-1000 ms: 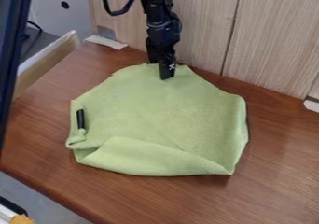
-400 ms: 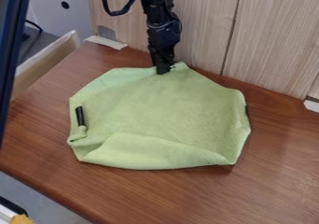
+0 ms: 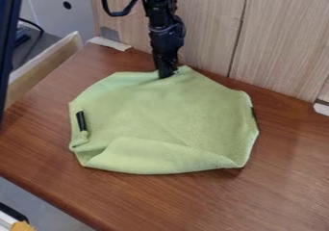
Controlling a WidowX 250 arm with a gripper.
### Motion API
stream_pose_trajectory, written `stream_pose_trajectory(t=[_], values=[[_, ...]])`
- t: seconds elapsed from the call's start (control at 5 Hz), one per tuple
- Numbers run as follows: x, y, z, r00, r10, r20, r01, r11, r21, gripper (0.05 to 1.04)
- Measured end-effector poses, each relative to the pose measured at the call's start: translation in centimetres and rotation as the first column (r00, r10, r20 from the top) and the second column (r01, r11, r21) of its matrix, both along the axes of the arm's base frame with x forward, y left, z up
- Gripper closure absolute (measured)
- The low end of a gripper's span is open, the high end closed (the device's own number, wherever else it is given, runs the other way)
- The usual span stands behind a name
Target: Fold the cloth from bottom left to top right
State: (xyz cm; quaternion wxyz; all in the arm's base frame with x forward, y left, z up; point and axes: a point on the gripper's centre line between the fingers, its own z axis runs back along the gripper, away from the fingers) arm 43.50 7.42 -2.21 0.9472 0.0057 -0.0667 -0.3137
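Observation:
The black gripper [image 3: 167, 75] hangs down at the top edge of the green cloth [image 3: 170, 112], its tips touching the fabric just left of the cloth's top corner. The cloth lies on the brown table, with a loose fold curling along its lower edge and a small tucked part at the lower left. A short black object [image 3: 81, 121] rests on the cloth's left edge. Whether cloth is held between the gripper's tips is hidden.
A wood-grain panel [image 3: 212, 28] stands right behind the gripper and cloth. Brown table surface [image 3: 289, 177] surrounds the cloth. A dark upright post [image 3: 9, 42] crosses the left edge, beside a wooden box wall [image 3: 45, 69].
The gripper has moved slightly up and left. The cloth's lower edge has shifted up toward the panel, and its top edge left of the gripper has changed shape.

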Motion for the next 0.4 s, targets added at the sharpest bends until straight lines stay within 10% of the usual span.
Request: stream_pose_trajectory(t=[0.4], values=[[-1.7,-0.9,4.0,0.998,0.021,0.062,-0.019,0.999,-0.035,1.001]])
